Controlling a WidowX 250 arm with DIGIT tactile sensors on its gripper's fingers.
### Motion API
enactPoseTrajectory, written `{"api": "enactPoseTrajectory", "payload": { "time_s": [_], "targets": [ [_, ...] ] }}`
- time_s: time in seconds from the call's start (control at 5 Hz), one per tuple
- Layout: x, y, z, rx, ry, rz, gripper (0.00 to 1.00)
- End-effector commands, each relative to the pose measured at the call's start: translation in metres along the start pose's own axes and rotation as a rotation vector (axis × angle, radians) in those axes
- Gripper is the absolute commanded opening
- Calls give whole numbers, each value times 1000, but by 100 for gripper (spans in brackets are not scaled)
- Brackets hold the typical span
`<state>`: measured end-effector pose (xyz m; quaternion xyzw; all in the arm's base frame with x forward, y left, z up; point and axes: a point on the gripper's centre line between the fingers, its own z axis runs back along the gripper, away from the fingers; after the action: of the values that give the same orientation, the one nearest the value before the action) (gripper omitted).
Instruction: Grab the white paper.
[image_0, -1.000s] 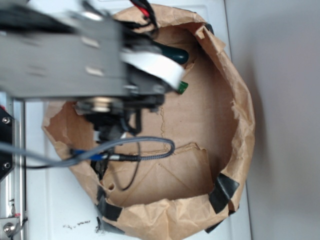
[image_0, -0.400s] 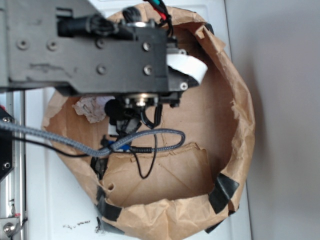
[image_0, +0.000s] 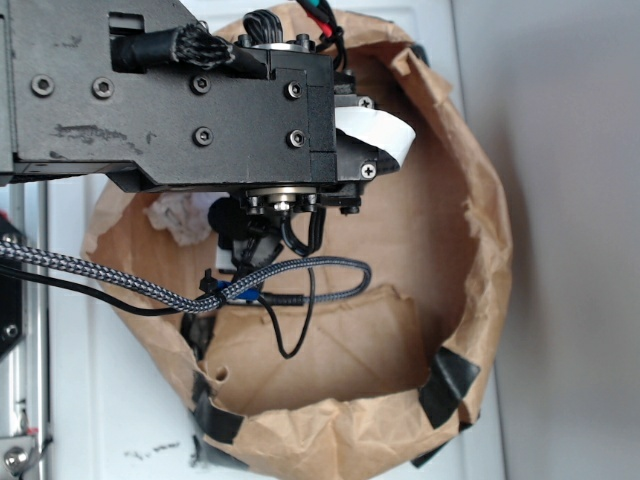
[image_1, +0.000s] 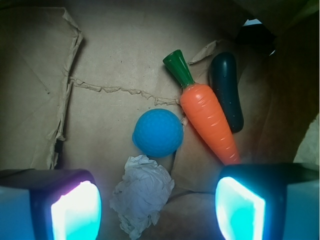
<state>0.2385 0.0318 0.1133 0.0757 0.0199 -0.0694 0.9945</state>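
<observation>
My jaws hang spread and empty, one glowing pad (image_1: 75, 210) at each lower corner of the wrist view. Between them lies the white paper (image_1: 141, 195), untouched on the brown bag (image_1: 115, 60) floor. Just beyond it sits a blue ball (image_1: 157, 132), then an orange carrot (image_1: 207, 117) beside a dark cucumber (image_1: 227, 90).

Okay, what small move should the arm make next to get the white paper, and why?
Probably lower straight down, nudging slightly toward the paper. In the wrist view the gripper has its jaws open, with the wad between them but nearer the left one and still below. The blue ball sits close beyond it, so avoid drifting forward.
</observation>
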Motion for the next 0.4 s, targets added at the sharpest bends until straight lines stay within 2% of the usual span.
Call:
{"api": "enactPoseTrajectory", "payload": {
  "time_s": [0.0, 0.2],
  "targets": [
    [0, 4, -25, -71, 20, -41, 100],
    [-4, 2, -39, -133, 20, -28, 100]
  ]
}}
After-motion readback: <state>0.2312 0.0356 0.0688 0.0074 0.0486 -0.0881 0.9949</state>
